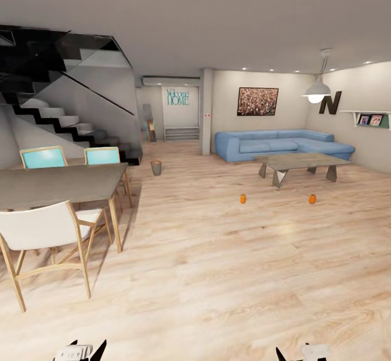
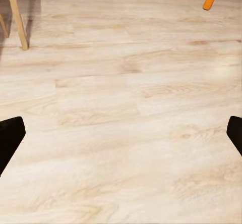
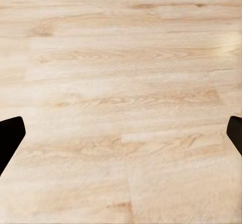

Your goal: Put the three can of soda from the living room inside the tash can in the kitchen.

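Nothing looks binned yet: two orange soda cans [image 1: 243, 199] [image 1: 312, 199] stand on the floor just before the coffee table [image 1: 302, 161], the bin [image 1: 156, 168] waits well beyond them near the stairs [image 1: 65, 119], and both hands [image 1: 81, 350] [image 1: 304, 353] hang apart, empty.

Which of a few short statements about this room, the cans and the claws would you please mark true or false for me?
1. Two orange cans stand on the floor. True.
2. The cans sit on the coffee table. False: they are on the floor in front of it.
3. The left claw holds a can. False: its fingers are spread wide with only floor between them.
4. The right claw is open. True.
5. A small bin stands on the floor beyond the dining table. True.
6. The sofa is red. False: it is blue.
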